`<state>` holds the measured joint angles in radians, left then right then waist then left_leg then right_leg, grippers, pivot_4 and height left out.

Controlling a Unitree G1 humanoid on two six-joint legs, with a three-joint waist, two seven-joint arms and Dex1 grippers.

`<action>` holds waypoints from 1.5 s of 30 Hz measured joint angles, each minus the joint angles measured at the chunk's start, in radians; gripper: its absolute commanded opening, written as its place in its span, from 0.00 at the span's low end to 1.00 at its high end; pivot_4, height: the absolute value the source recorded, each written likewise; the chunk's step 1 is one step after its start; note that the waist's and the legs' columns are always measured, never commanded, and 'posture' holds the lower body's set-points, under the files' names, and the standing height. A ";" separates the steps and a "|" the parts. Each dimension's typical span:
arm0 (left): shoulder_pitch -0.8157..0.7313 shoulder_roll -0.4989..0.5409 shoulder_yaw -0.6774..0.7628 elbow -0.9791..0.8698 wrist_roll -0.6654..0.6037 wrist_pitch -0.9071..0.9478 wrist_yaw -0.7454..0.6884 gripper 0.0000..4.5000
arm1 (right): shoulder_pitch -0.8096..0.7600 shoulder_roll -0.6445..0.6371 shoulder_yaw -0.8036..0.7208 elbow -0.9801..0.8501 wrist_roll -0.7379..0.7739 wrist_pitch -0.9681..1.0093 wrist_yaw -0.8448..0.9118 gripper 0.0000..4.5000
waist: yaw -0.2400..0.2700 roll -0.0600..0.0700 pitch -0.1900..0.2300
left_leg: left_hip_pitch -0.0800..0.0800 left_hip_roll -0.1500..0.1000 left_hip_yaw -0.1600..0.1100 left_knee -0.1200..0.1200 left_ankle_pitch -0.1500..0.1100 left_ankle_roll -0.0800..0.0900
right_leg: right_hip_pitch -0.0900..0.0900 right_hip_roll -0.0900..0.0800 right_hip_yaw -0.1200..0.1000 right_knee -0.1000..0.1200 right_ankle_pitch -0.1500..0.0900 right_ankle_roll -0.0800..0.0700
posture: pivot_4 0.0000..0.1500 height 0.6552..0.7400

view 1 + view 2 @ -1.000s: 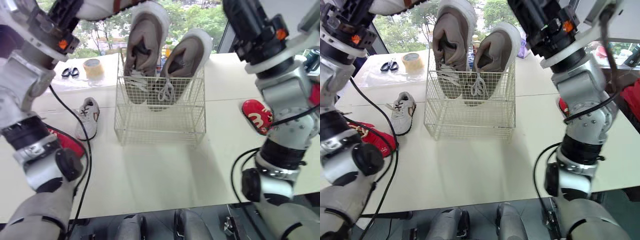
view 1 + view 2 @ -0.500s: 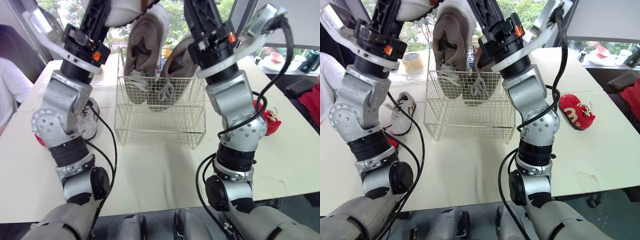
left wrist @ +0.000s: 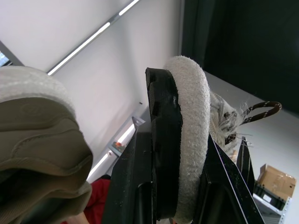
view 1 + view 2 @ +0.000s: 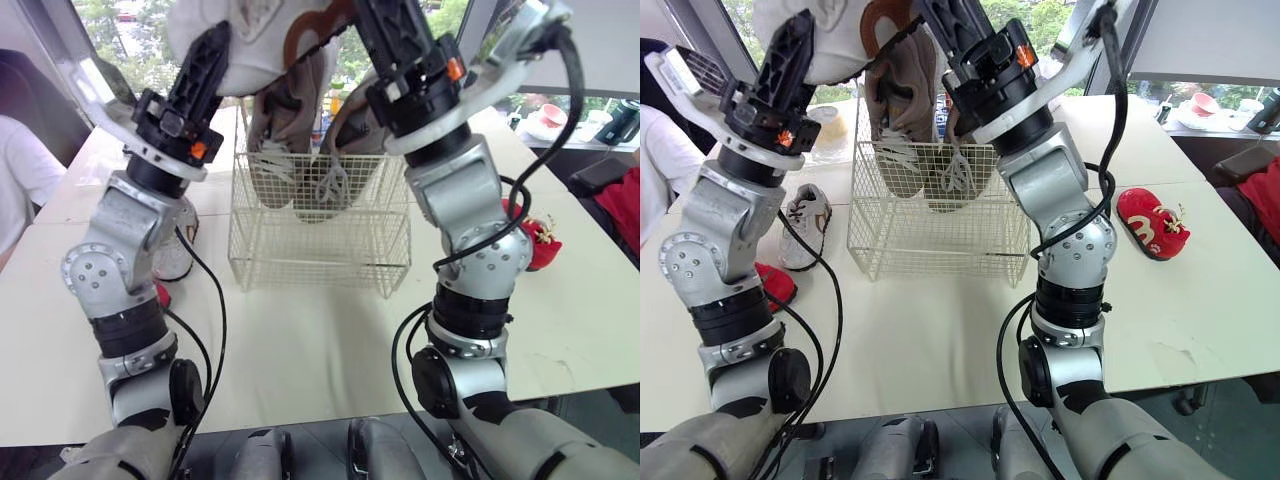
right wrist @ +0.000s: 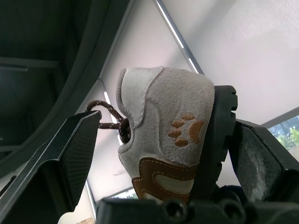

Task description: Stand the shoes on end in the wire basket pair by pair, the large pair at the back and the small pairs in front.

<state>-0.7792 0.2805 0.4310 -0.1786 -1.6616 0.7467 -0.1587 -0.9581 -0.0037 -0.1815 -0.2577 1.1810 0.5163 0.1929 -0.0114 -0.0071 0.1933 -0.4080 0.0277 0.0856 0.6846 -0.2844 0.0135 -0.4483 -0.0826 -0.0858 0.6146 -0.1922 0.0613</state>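
Both arms are raised above the wire basket (image 4: 320, 262), both at the same small shoe. The left gripper (image 3: 180, 154) is clenched on a fleecy cream shoe (image 3: 192, 116), one finger against its black sole. The right gripper (image 5: 166, 123) is open around the same paw-print shoe (image 5: 173, 107) of pale suede with brown trim and a dark brown lace, its sole against one finger. The held shoe is between the two grippers above the basket. In the basket, two large beige trainers (image 4: 283, 150) stand on end along the back, heels up. On the table (image 4: 320, 340), a small white trainer (image 4: 803, 228) and a red shoe (image 4: 775, 283) lie left of the basket; another red shoe (image 4: 1152, 222) lies well to its right
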 measured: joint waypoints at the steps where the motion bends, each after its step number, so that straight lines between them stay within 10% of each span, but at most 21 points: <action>1: 0.000 0.011 -0.005 0.000 0.000 -0.001 -0.005 0.06 | 0.000 -0.003 -0.001 0.001 0.000 0.000 0.000 0.81 | 0.000 0.000 0.000 | 0.000 0.000 0.000 0.000 0.000 0.000 | 0.000 0.000 0.000 0.000 0.000 0.000 | 1.00 1.00; 9: 0.021 0.069 -0.027 -0.023 0.024 -0.012 -0.055 0.06 | 0.008 -0.028 0.001 0.007 -0.002 0.009 -0.006 0.12 | -0.001 0.000 0.000 | 0.000 0.000 0.000 0.000 0.000 0.000 | 0.000 0.000 0.000 0.000 0.000 0.000 | 1.00 1.00; 11: 0.028 0.080 -0.034 -0.025 0.038 -0.012 -0.058 0.06 | 0.017 -0.036 0.002 0.007 -0.002 0.015 -0.008 0.12 | 0.000 0.000 0.000 | 0.000 0.000 0.000 0.000 0.000 0.000 | 0.000 0.000 0.000 0.000 0.000 0.000 | 1.00 1.00; 19: 0.115 0.175 -0.083 -0.040 0.073 0.046 -0.068 0.87 | 0.025 -0.056 -0.016 0.007 -0.002 0.007 -0.011 0.12 | -0.003 0.000 0.000 | 0.000 0.001 0.000 -0.001 0.000 0.000 | 0.000 0.000 0.000 0.000 0.000 0.000 | 1.00 1.00; 23: 0.211 0.282 -0.107 -0.104 0.076 0.123 -0.079 0.87 | -0.047 -0.104 -0.056 0.015 0.026 -0.002 -0.002 0.12 | -0.005 0.001 0.001 | -0.001 0.001 0.000 -0.002 0.000 0.000 | -0.002 0.001 0.000 0.000 0.000 0.000 | 1.00 1.00; 33: 0.421 0.523 -0.121 -0.329 0.224 0.186 -0.124 0.87 | -0.116 -0.674 -0.097 0.239 -0.091 0.107 0.438 0.12 | 0.001 0.000 0.000 | -0.001 0.001 0.001 -0.003 -0.002 0.003 | -0.002 0.000 0.001 -0.004 -0.003 -0.005 | 1.00 1.00; 45: 0.485 0.563 -0.111 -0.370 0.186 0.186 -0.147 0.87 | -0.108 -0.873 0.114 0.386 -0.435 0.024 0.953 0.12 | 0.002 0.000 0.001 | -0.001 0.002 0.002 -0.003 -0.002 0.002 | -0.003 0.001 0.002 -0.002 -0.003 -0.004 | 1.00 1.00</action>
<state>-0.2940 0.8432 0.3195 -0.5484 -1.4751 0.9322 -0.3055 -1.0665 -0.8765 -0.0680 0.1279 0.7455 0.5402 1.1457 -0.0099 -0.0068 0.1939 -0.4088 0.0296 0.0881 0.6817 -0.2861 0.0155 -0.4517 -0.0812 -0.0843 0.6122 -0.1952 0.0570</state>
